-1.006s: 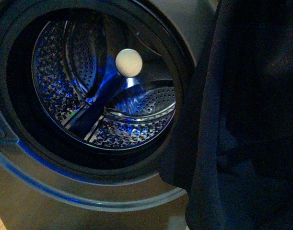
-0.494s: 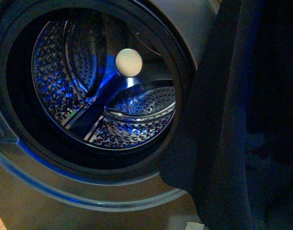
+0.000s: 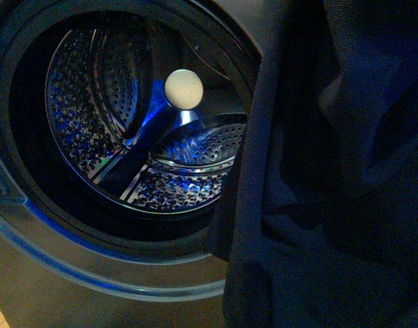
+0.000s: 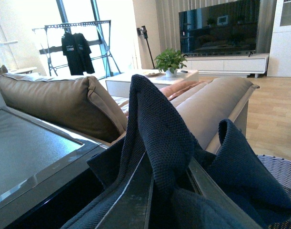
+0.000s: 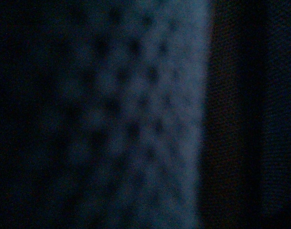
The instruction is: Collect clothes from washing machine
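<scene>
The clothes are dark navy fabric hanging close to the front camera, covering the right half of that view and the right edge of the washing machine's porthole. The grey washing machine shows its open round porthole, with the perforated steel drum lit blue and a cream round disc at its centre. In the left wrist view my left gripper is shut on the clothes, a fold of knit fabric bunched up between the two fingers. The right wrist view is dark and my right gripper does not show.
In the left wrist view a brown leather sofa lies behind the gripper, with a dark glossy flat surface beside it and a woven basket rim on the other side. Further off are a television, a drying rack and a potted plant.
In the front view the hanging clothes have swung left, now covering the right rim of the porthole and more of the lower frame. The drum itself looks unchanged.
</scene>
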`<action>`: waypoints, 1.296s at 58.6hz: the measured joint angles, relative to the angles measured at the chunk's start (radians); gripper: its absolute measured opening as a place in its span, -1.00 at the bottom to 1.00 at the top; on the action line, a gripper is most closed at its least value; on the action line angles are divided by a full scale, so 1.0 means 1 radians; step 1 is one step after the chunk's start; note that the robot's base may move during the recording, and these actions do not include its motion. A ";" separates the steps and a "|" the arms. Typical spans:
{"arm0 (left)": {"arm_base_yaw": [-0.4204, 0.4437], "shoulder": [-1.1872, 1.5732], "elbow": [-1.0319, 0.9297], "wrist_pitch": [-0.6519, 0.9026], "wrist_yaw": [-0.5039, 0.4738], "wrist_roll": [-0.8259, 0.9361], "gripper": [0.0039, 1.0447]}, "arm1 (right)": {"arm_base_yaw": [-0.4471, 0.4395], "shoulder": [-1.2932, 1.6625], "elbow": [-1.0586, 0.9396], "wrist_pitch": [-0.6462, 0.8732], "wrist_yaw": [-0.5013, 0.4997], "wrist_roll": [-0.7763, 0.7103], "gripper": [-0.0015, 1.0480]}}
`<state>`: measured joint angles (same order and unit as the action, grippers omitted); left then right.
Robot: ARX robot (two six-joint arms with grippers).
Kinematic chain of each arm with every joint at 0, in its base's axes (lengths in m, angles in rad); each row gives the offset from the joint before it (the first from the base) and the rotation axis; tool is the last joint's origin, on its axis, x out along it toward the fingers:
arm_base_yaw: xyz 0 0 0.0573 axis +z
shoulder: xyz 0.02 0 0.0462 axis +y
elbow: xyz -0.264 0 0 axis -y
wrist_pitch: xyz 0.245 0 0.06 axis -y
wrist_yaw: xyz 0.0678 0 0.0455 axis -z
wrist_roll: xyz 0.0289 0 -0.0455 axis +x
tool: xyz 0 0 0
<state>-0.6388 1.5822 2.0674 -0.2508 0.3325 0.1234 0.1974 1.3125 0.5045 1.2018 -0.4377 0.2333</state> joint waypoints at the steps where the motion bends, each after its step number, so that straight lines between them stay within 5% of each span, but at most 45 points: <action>1: 0.000 0.000 0.000 0.000 0.000 0.000 -0.76 | 0.003 0.003 0.002 0.000 0.001 0.000 0.86; 38: 0.000 0.000 0.000 0.000 -0.001 0.000 -0.76 | 0.137 0.121 0.085 -0.013 0.221 -0.009 0.85; 48: 0.000 0.000 0.000 0.000 -0.001 -0.002 -0.75 | 0.139 0.123 0.093 -0.014 0.315 -0.014 0.44; 61: 0.000 0.000 0.005 0.000 0.000 -0.003 0.02 | 0.113 0.099 0.082 0.028 0.377 -0.046 -0.26; 76: 0.000 0.000 0.009 0.001 0.000 -0.003 0.74 | -0.051 -0.026 0.059 -0.021 0.325 -0.016 -0.89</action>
<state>-0.6388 1.5818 2.0762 -0.2501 0.3321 0.1204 0.1463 1.2861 0.5632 1.1809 -0.1127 0.2172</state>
